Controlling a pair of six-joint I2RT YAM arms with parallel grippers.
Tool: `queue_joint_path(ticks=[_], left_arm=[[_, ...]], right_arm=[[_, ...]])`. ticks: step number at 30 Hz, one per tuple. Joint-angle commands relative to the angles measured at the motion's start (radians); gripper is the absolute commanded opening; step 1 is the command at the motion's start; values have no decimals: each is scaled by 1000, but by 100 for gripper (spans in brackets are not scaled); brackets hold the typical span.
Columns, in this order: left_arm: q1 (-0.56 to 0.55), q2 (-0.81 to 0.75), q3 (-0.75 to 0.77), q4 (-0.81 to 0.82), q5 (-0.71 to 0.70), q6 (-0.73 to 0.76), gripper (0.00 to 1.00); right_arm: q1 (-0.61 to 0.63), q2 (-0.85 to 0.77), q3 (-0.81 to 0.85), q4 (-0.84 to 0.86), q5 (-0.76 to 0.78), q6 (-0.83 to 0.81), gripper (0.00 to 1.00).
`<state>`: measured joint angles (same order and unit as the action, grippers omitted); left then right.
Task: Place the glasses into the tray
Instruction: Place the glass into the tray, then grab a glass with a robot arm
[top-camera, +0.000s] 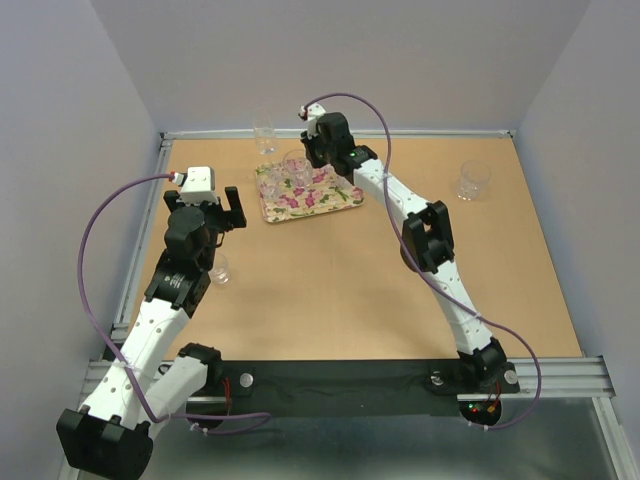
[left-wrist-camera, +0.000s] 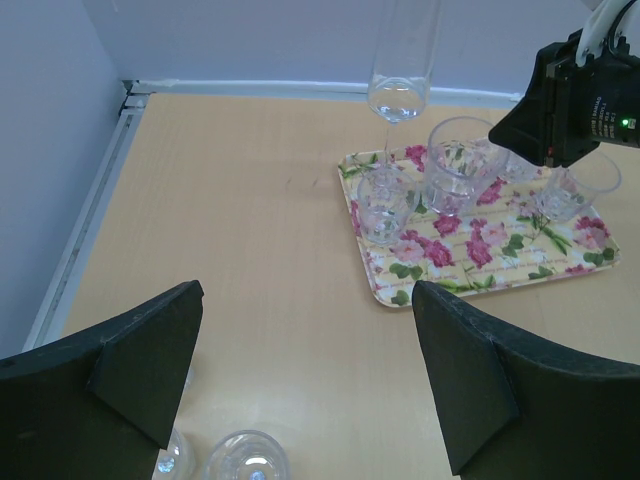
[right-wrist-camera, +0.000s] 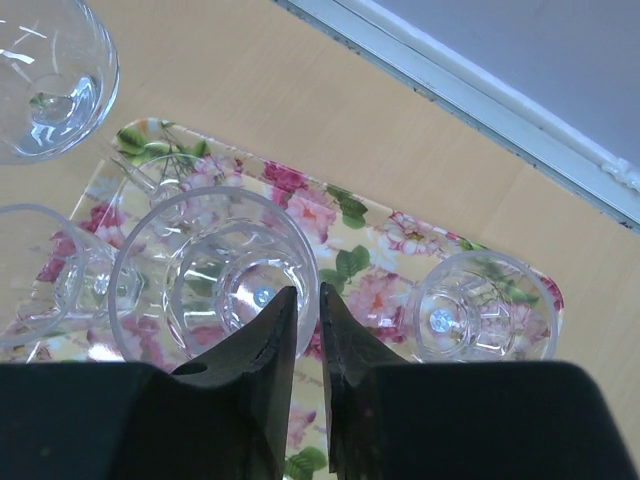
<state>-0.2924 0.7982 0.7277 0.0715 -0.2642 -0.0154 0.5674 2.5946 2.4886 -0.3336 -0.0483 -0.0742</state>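
The tray (top-camera: 322, 203) sits toward 11 o'clock on the counter (top-camera: 330, 290), several glasses (left-wrist-camera: 385, 205) on it. The right gripper (right-wrist-camera: 308, 292) hangs over it, jaws opening around the rim of the large tumbler (right-wrist-camera: 215, 270). The left gripper (left-wrist-camera: 308, 298), jaws spread wide, hovers near 9 o'clock above a loose glass (left-wrist-camera: 245, 462). A lone glass (top-camera: 474, 181) stands at 2 o'clock, a tall glass (top-camera: 264, 134) just beyond the tray.
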Motion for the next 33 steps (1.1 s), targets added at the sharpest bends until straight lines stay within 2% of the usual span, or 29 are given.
queue_joint_path(ticks=[1, 3, 7, 9, 16, 19, 26, 28, 33], left_arm=[[9, -7, -14, 56, -9, 9, 97], [7, -7, -13, 56, -10, 11, 97], [7, -7, -14, 57, -10, 11, 97], [9, -10, -13, 57, -12, 11, 97], [7, -24, -16, 57, -18, 11, 97], [9, -31, -16, 57, -20, 11, 97], [7, -63, -24, 63, -12, 11, 97], [7, -62, -22, 62, -9, 11, 97], [7, -76, -25, 62, -10, 11, 97]], right_arm=[[9, 9, 67, 73, 7, -1, 24], [9, 9, 70, 76, 10, -6, 28], [9, 7, 78, 76, 16, -10, 29], [9, -2, 87, 73, 21, -18, 33], [11, -80, 105, 21, 4, -68, 35], [8, -135, 90, -24, -48, -102, 36], [-4, -326, -68, -111, -165, -173, 38], [-14, -379, -160, -122, -185, -190, 38], [-37, -577, -418, -131, -268, -246, 48]])
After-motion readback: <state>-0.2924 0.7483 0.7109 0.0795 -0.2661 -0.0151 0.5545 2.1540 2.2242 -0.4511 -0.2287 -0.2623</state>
